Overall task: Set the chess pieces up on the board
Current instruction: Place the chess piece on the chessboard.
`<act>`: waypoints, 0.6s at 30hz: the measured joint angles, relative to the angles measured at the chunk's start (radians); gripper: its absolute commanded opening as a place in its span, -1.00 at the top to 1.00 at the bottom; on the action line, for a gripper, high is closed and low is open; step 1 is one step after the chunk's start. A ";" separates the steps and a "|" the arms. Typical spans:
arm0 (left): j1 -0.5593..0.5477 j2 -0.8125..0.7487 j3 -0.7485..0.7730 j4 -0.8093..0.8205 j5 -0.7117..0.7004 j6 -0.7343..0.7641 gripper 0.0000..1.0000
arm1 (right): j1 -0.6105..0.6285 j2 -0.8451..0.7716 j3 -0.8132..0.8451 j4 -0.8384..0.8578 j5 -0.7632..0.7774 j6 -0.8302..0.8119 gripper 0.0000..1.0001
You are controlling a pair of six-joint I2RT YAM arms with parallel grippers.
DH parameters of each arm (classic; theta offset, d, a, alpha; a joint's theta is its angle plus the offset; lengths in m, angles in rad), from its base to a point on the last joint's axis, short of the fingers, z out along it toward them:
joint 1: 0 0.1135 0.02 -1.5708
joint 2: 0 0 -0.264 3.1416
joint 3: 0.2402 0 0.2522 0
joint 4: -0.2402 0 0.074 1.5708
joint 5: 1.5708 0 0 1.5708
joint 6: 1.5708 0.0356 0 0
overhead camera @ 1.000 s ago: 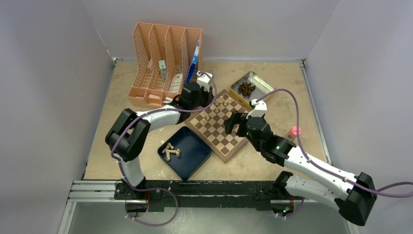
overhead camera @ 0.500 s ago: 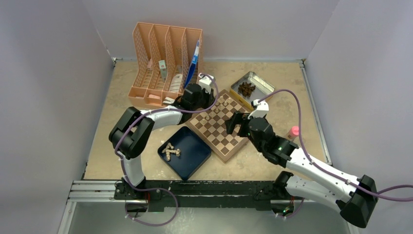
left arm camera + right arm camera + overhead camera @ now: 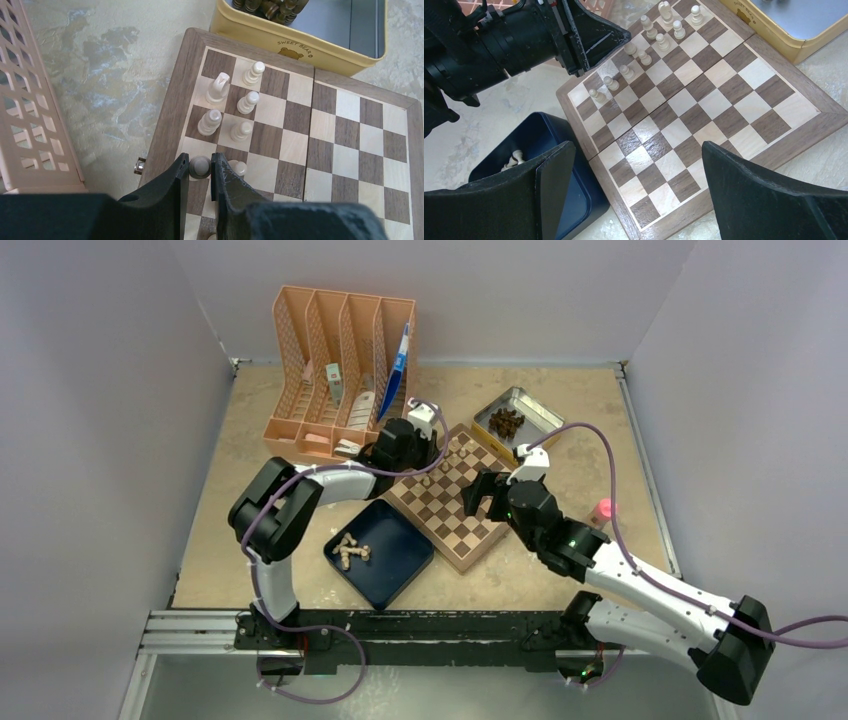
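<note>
My left gripper [image 3: 200, 169] is shut on a pale chess piece [image 3: 200, 166], holding it over a light square at the left edge of the board [image 3: 345, 132]. Several more pale chess pieces [image 3: 218, 88] stand in two short rows just beyond it, and one [image 3: 240, 168] stands right beside the right finger. In the top view the left gripper [image 3: 424, 471] is at the board's [image 3: 455, 528] far left corner. My right gripper [image 3: 636, 150] hangs open above the board's [image 3: 704, 115] near half with nothing between its fingers; the top view shows the right gripper [image 3: 481, 502] there too.
A dark blue tray [image 3: 390, 565] left of the board holds a few loose pale pieces [image 3: 349, 551]. A yellow tin [image 3: 530, 403] with dark pieces sits behind the board. An orange file rack [image 3: 340, 370] stands at the back left, a small pink object [image 3: 603, 509] to the right.
The left gripper has moved down a little at the board's far left edge, still holding the piece. The right arm has barely moved.
</note>
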 measured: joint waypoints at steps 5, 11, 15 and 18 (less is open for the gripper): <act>0.000 0.002 0.000 0.016 -0.005 0.000 0.74 | 0.000 0.000 0.000 0.000 0.000 0.000 -0.97; 0.000 0.003 0.000 0.043 -0.005 0.001 0.74 | 0.000 0.000 0.000 0.000 0.000 0.000 -0.97; 0.000 0.010 0.000 0.048 -0.006 0.002 0.72 | 0.000 0.000 0.000 0.000 0.000 0.000 -0.97; -0.001 0.017 0.000 0.048 -0.006 0.002 0.71 | 0.000 0.000 0.000 0.000 0.000 0.000 -0.97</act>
